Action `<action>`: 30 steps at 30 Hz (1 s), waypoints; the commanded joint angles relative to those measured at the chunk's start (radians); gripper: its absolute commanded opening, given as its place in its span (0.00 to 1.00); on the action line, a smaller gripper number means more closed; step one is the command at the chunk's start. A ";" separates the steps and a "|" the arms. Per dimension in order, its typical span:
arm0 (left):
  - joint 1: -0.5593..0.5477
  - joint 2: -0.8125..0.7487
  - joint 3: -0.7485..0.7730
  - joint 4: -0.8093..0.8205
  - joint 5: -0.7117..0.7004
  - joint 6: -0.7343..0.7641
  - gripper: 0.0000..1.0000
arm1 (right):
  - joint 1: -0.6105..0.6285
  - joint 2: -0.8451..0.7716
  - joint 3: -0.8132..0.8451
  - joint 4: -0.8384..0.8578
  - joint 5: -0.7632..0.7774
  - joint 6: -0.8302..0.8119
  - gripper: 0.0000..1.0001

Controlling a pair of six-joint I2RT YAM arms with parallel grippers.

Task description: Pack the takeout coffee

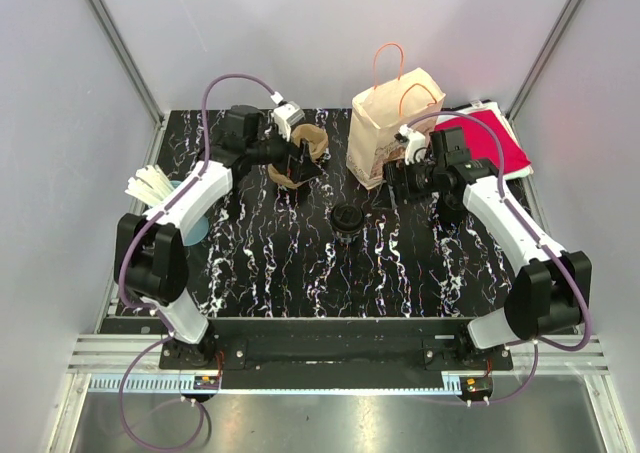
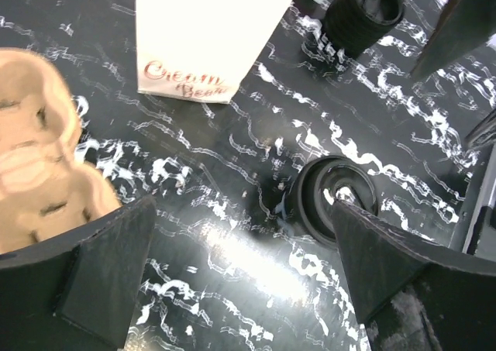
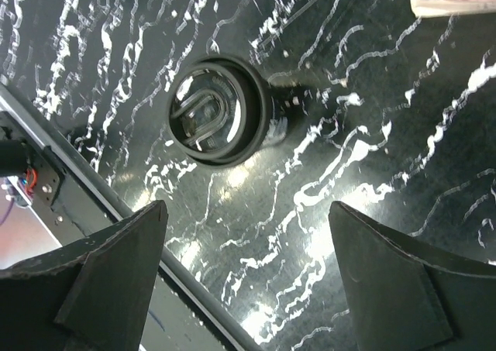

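A black lidded coffee cup point(image 1: 348, 221) stands mid-table, and both wrist views show it point(image 2: 333, 200) point(image 3: 217, 118). At the back left lies the tan cardboard cup carrier point(image 1: 303, 151), beside my left finger in the left wrist view point(image 2: 39, 149). My left gripper point(image 1: 300, 165) point(image 2: 244, 204) hangs open by the carrier, with only bare table between its fingers. The kraft paper bag point(image 1: 388, 123) with orange handles stands upright at the back centre, printed "Cream Bean" point(image 2: 205, 33). Just in front of the bag is my right gripper point(image 1: 395, 180) point(image 3: 248, 205), open and holding nothing, with the cup ahead of its fingertips.
A red flat sheet point(image 1: 495, 138) lies at the back right. White straws point(image 1: 150, 185) and a pale blue round thing point(image 1: 196, 223) sit at the left edge. A dark ribbed round thing point(image 2: 364, 10), which I cannot identify, shows near the bag. The table's front rail point(image 3: 70, 165) runs well clear of the cup.
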 commanded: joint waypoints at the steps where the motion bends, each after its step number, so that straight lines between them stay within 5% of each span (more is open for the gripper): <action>1: -0.007 -0.013 -0.062 0.163 0.052 -0.054 0.99 | -0.001 0.011 0.007 0.072 -0.066 0.033 0.90; 6: -0.007 -0.038 -0.178 0.225 0.032 -0.055 0.99 | 0.009 0.083 0.004 0.158 -0.087 0.082 0.89; 15: -0.010 0.016 -0.163 0.214 0.079 -0.055 0.99 | 0.023 0.167 -0.064 0.331 -0.112 0.197 0.84; 30: -0.052 0.033 -0.149 0.191 0.081 -0.031 0.99 | 0.094 0.179 -0.121 0.376 -0.052 0.230 0.79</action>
